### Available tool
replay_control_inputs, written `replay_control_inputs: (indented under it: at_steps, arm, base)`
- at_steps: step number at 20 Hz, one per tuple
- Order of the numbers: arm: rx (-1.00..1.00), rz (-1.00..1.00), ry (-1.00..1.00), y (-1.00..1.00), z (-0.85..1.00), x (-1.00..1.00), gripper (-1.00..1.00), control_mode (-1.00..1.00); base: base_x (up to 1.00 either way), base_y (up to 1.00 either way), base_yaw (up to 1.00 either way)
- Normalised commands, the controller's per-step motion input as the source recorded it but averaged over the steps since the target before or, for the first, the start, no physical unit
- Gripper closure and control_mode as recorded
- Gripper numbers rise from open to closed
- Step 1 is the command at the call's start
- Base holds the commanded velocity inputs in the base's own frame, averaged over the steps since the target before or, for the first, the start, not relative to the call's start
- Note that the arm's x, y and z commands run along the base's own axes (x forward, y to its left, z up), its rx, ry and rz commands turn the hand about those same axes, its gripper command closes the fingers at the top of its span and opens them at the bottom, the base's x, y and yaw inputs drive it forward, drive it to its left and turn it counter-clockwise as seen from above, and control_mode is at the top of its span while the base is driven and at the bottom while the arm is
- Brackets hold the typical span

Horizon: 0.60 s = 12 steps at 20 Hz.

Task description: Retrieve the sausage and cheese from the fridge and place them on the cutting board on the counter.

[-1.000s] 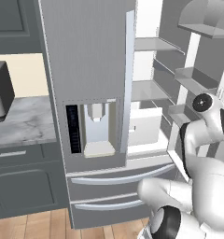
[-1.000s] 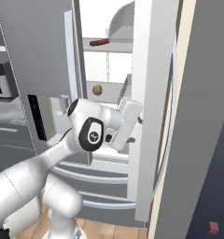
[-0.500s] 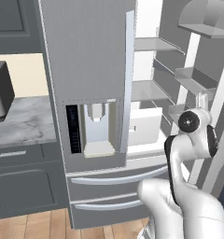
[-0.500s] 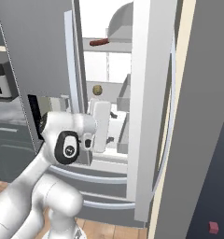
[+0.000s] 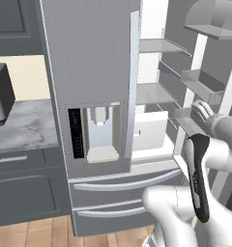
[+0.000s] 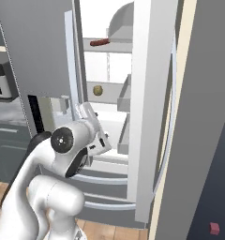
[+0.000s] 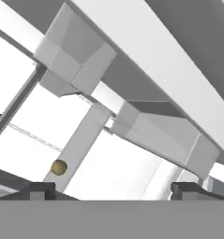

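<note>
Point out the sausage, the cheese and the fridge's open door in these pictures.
sausage [image 6: 99, 42]: right base view, middle of its reddish length on the upper shelf.
cheese [image 6: 98, 90]: right base view, centre of the yellow-tan lump.
open door [image 6: 147, 117]: right base view, white inner edge.

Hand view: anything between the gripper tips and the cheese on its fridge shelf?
Nothing. In the hand view the open gripper faces the cheese across bare white fridge interior. The sausage lies a shelf higher.

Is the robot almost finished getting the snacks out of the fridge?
Not nearly. Done: the fridge door is open. In hand: nothing; the gripper is open and empty, facing the shelves. Left: the sausage on the upper shelf and the cheese below it both need carrying to the cutting board.
</note>
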Motion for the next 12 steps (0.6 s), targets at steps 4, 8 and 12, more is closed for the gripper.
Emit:
replay_control_inputs:
  at_steps: [4,8,12]
  arm:
    - [-0.17,0.56,0.32,0.51,0.06,-0.06,-1.0,-1.0]
    - [-0.23,0.38,0.23,0.64,0.02,-0.01,-1.0,-1.0]
    - [-0.22,0.16,0.04,0.83,0.0,0.08,-1.0,-1.0]
  base:
    - [0.0,0.0,0.0]
    - [0.0,0.0,0.0]
    - [0.0,0.0,0.0]
